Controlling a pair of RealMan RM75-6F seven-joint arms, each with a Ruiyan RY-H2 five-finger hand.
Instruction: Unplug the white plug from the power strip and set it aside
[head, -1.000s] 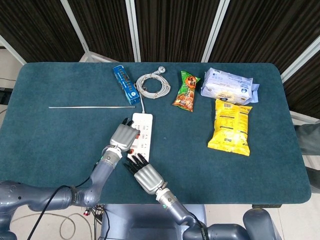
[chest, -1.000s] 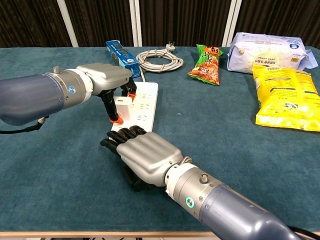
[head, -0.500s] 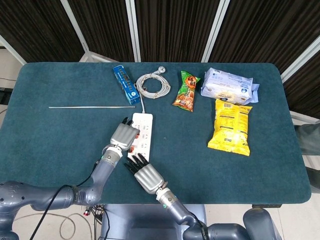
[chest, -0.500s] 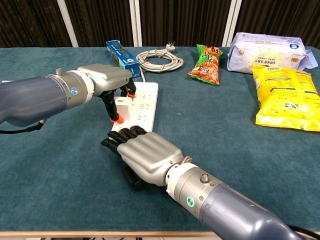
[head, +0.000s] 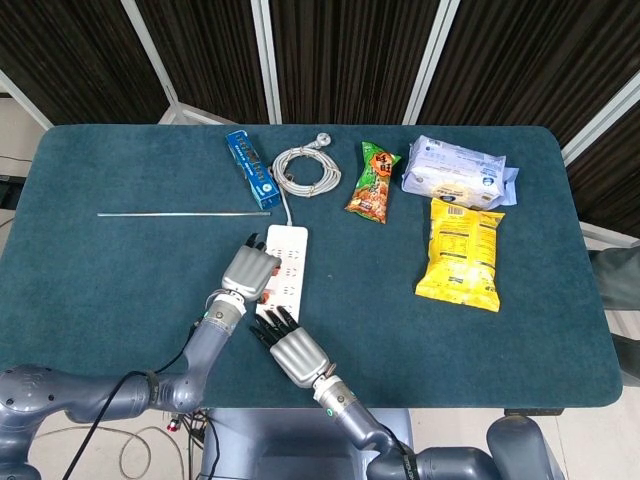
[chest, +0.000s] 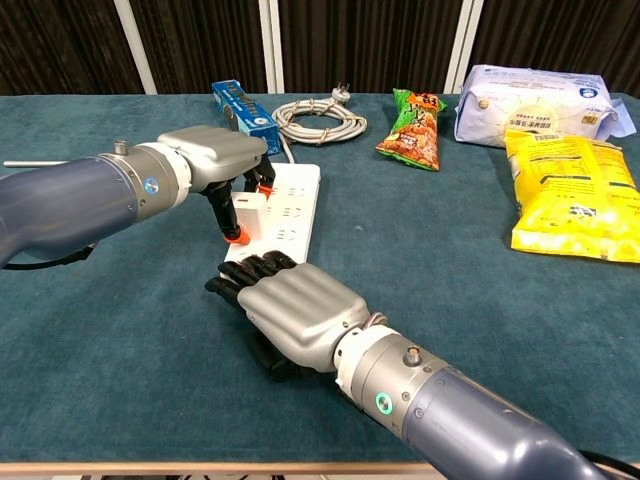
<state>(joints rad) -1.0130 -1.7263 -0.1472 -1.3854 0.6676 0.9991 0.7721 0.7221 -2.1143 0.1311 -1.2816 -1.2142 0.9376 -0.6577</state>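
The white power strip (head: 290, 258) (chest: 293, 203) lies lengthwise in the near middle of the table, its cable running back to a coil. My left hand (head: 250, 271) (chest: 212, 160) hangs over the strip's left side. Its red-tipped fingers pinch the white plug (chest: 248, 209), which sits in the strip. My right hand (head: 294, 350) (chest: 297, 311) lies palm down at the strip's near end, fingers bent, fingertips pressing on that end. The head view hides the plug under the left hand.
At the back are a blue box (head: 249, 168), the coiled white cable (head: 306, 170) and a red-green snack bag (head: 372, 182). A white wipes pack (head: 458, 171) and a yellow bag (head: 460, 254) lie to the right. A thin metal rod (head: 183, 213) lies at the left.
My left hand has shifted slightly to the right with the plug, and the strip's far end has turned a little that way. The right hand has barely moved.
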